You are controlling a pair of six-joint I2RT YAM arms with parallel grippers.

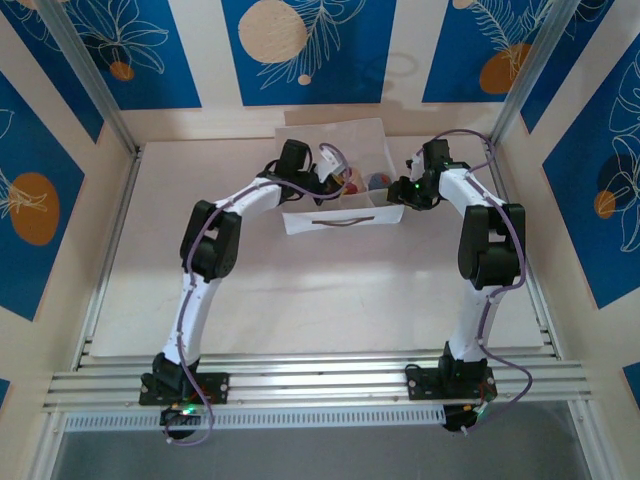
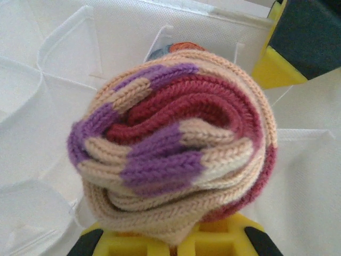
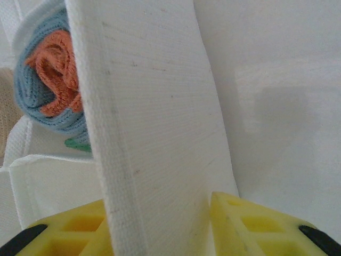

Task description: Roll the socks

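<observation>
While the left gripper (image 2: 178, 242) was pinched almost fully closed, the tan sock (image 2: 176, 154) sat rolled into a tight ball directly in front of its yellow fingers (image 2: 133, 245). The ball's lowest fold was tucked into the narrow gap between them, so the grip was on that fold. Maroon and purple bands spiralled inward among the tan. The roll hung over the white fabric box (image 2: 69, 53), above the dividers of its compartments. Just behind the top of the ball, a sliver of orange and blue-grey knit peeked out.

Seen from the right wrist, the right gripper (image 3: 160, 208) was closed partway on the box's upright side wall, with one yellow finger pressed against each face of the fabric panel. The grey sock (image 3: 50, 80), rolled with its orange end at the centre, lay in the compartment beside that wall. It was up and to the left of the fingers and clear of them.

From above, both arms reached to the box at the far middle of the table (image 1: 300, 300). The left gripper was over the box's middle compartments and the right gripper at its right-hand wall. The rolled socks showed as small coloured spots between the two.
</observation>
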